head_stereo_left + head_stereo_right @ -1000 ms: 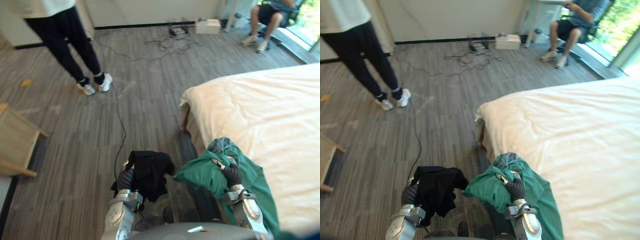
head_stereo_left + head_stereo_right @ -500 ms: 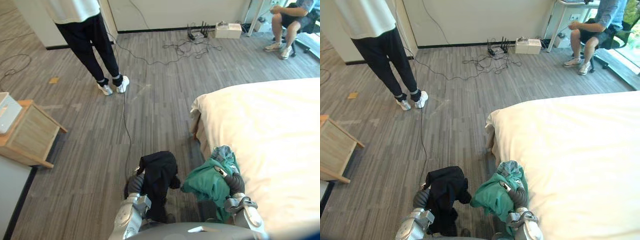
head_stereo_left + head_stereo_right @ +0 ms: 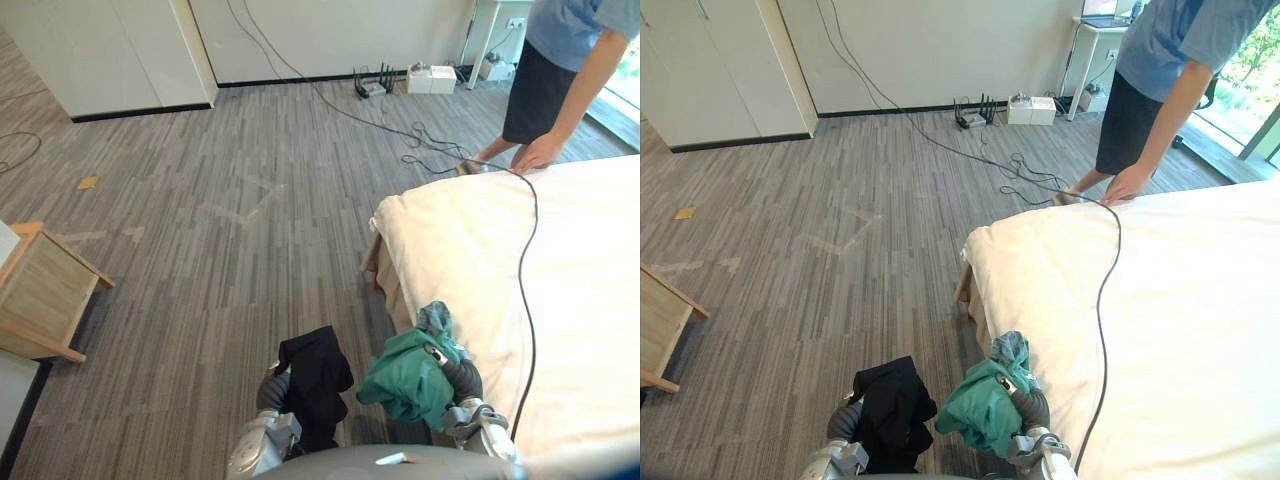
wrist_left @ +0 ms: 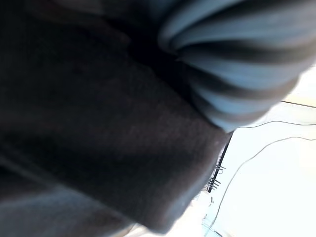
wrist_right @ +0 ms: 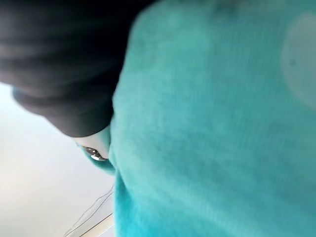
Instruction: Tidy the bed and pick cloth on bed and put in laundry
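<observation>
A black cloth [image 3: 318, 375] hangs bunched over my left hand [image 3: 270, 390] above the floor, just off the bed's near corner; up close the same black cloth [image 4: 98, 138] covers the hand. Beside it my right hand [image 3: 462, 380] is shut on a green cloth [image 3: 400, 375], one finger curled over the bundle, held at the edge of the white bed [image 3: 480, 250]. The green cloth [image 5: 222, 123] also fills the space past that hand's cover. The two bundles sit side by side, a small gap between them.
A person [image 3: 560, 70] in a blue top leans at the bed's far corner, one hand on the sheet. A black cable [image 3: 528, 260] runs down across the bed. A wooden side table [image 3: 45, 295] stands at the left. Loose cables [image 3: 400, 110] lie by the far wall.
The camera has swung. The person in black trousers has left the view, and a person in blue now stands at the bed's far corner. A cable now lies on the bed. Both cloths stay held.
</observation>
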